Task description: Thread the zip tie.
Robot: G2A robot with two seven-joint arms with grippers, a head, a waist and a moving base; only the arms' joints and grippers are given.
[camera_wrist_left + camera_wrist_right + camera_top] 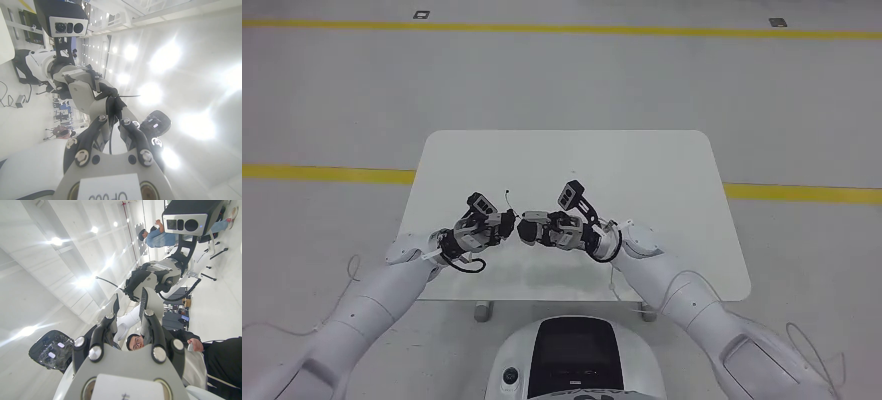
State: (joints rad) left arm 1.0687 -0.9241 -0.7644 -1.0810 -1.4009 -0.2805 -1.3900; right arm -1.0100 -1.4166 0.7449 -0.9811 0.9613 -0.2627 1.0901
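Left hand [510, 223] closed, right hand [526, 221] spread

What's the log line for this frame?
left gripper: shut on zip tie | right gripper: open, facing left gripper closely | zip tie: free end sticking out, above table

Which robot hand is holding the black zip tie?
The left end effector: it is shut on the zip tie, while the right end effector is open.

Zip tie [111, 138] — middle hidden between fingers [113, 108]
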